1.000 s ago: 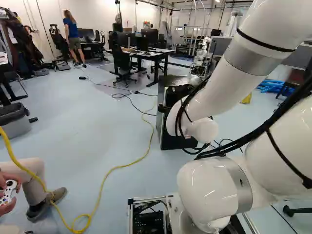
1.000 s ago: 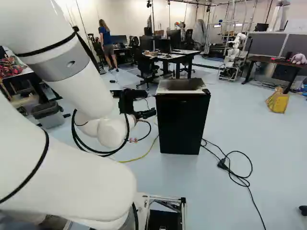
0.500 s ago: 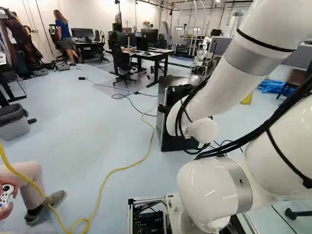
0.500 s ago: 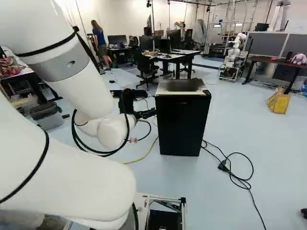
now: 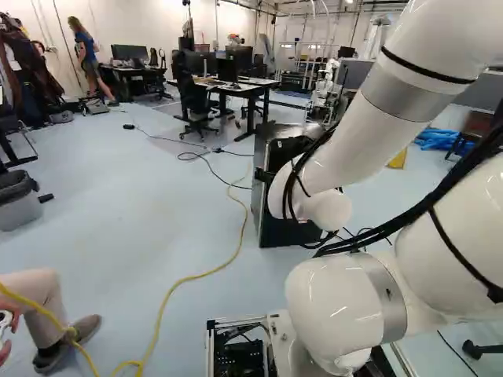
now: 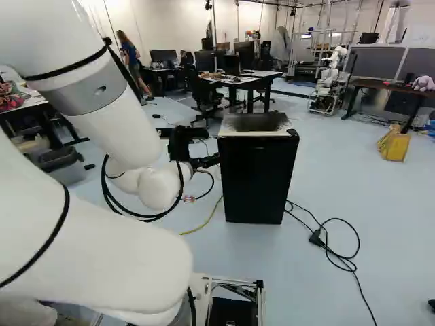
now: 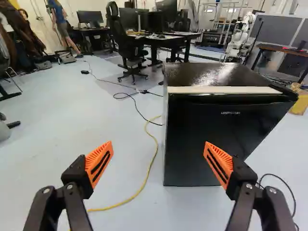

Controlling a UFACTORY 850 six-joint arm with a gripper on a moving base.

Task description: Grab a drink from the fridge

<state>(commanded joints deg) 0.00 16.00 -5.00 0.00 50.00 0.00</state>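
Claw (image 7: pixel 158 145) stands apart; centre it on the side of the fridge (image 7: pixel 216 139) nearest the cable (image 7: pixel 156 147), then ease forward.

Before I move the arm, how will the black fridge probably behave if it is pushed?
The fridge stands upright and looks taller than wide, so a high push might tip it. Its flat, boxy sides suggest it is stiff and fairly heavy. On this smooth-looking floor it could slide a little.
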